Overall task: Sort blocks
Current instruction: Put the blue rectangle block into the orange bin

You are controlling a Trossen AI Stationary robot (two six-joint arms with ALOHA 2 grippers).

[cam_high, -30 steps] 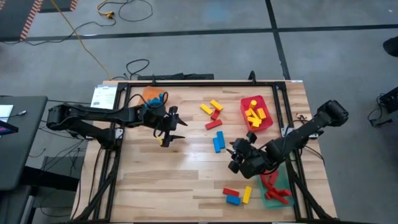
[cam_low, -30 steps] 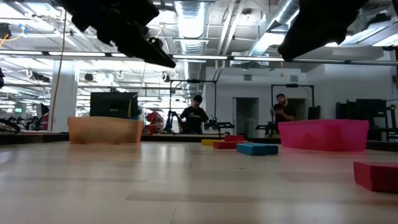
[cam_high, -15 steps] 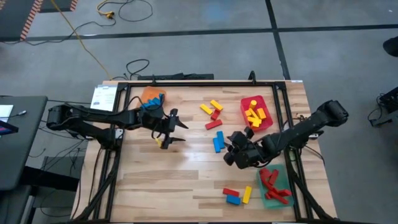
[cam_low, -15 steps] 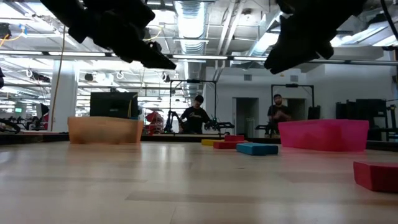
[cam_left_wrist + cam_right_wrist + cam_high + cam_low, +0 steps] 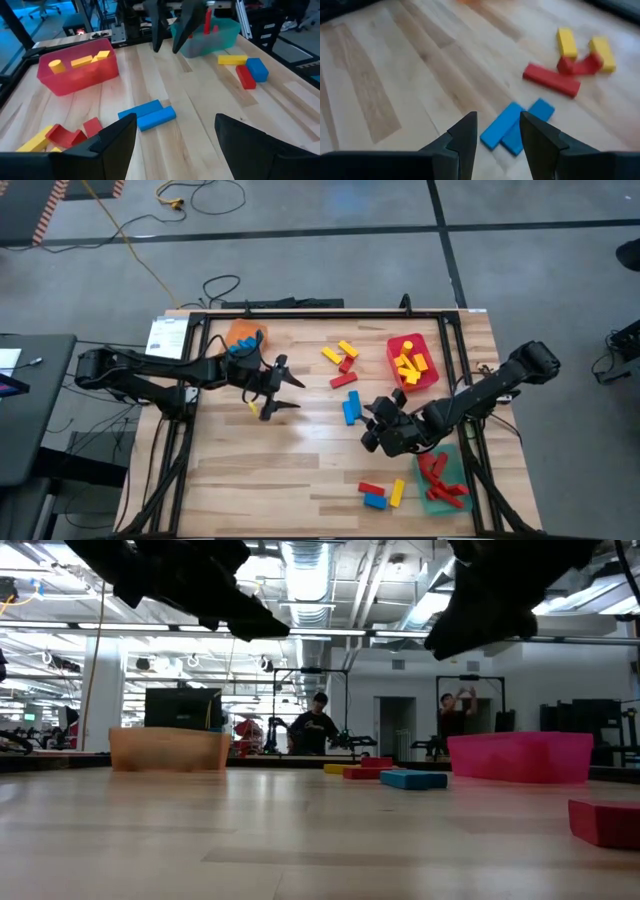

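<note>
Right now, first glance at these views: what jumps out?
The bright trays: a red tray of yellow blocks on the table's right side, a green tray of red blocks nearer the front. In the middle, the right end effector, open and empty, hangs by two blue blocks. The left end effector, open, hovers over bare wood.

— What colours are on the pale, streaky-grained wooden table (image 5: 300, 460)?

— Two bright blue blocks (image 5: 351, 407) side by side. Behind them, a scatter of red and yellow blocks (image 5: 342, 359).

— And the trays?

— The red tray (image 5: 430, 352) holds yellow blocks (image 5: 411, 364). The green tray (image 5: 455, 463) holds red blocks (image 5: 438, 478). The orange tray (image 5: 240, 331) has blue inside.

— Anything beside the green one?

— A red, a blue and a yellow block (image 5: 397, 493). Both arms are dark, nearly black.
</note>
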